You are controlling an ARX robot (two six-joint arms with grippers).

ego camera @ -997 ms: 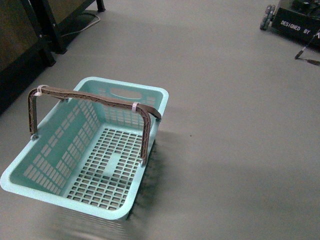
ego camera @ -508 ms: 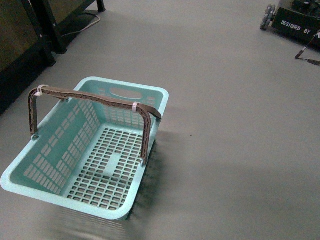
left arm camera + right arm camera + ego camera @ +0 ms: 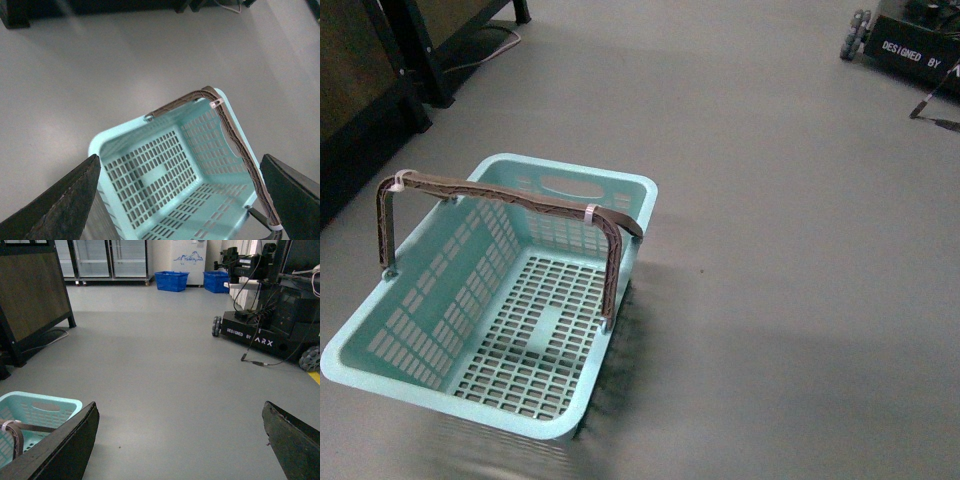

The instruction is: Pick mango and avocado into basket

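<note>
Left gripper [image 3: 179, 159] and right gripper [image 3: 180, 405] gape empty; the light, stiff basket [image 3: 525, 165] likely lifts best by its handles [image 3: 500, 193].

The floor [image 3: 780, 250] is smooth, grey and bare over most of the front view. The basket [image 3: 440, 280] stands directly on it at the lower left of the frame, upright, its long side running away from the camera, its handles [image 3: 500, 195] raised over it. A faint shadow lies on the floor just right of the basket, and a small dark speck [image 3: 701, 270] sits near the middle. At the upper left, black frame legs [image 3: 415, 60] rest on the floor with a pale cable [image 3: 485, 55] beside them. At the upper right stands a black wheeled base [image 3: 910, 50]. In the right wrist view, two blue crates [image 3: 171, 281] sit on the floor far off.
</note>
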